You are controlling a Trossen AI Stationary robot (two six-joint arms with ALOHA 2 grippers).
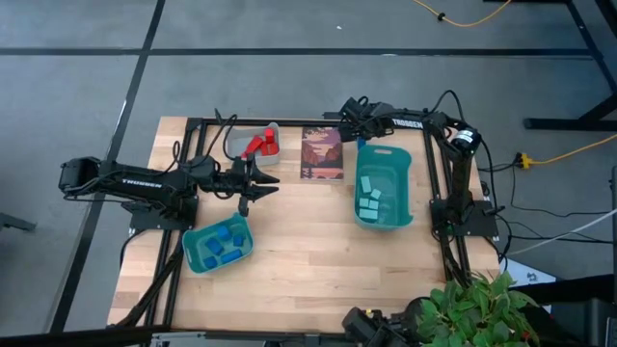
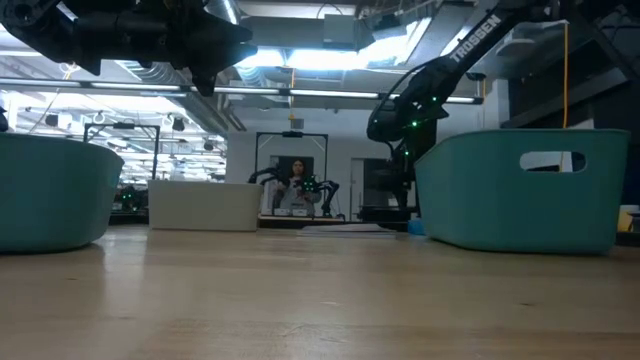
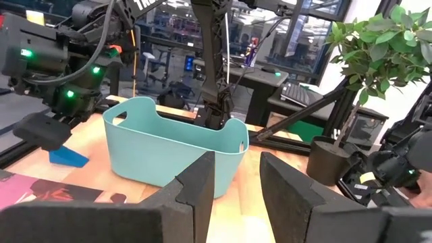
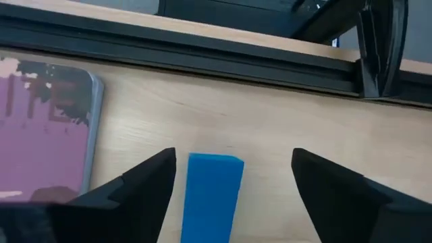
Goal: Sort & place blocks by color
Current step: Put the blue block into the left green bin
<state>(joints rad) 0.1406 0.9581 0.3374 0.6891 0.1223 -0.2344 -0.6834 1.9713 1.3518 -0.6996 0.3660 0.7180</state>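
Blue block (image 4: 210, 196) lies on the far table between the right gripper's (image 4: 233, 196) wide-open, empty fingers, ready for grasping; left gripper (image 1: 253, 180), part-open and empty, waits.

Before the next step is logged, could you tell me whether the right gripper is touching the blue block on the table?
Apart. The right wrist view shows the right gripper open, bare wood on either side between its fingers and the blue block.
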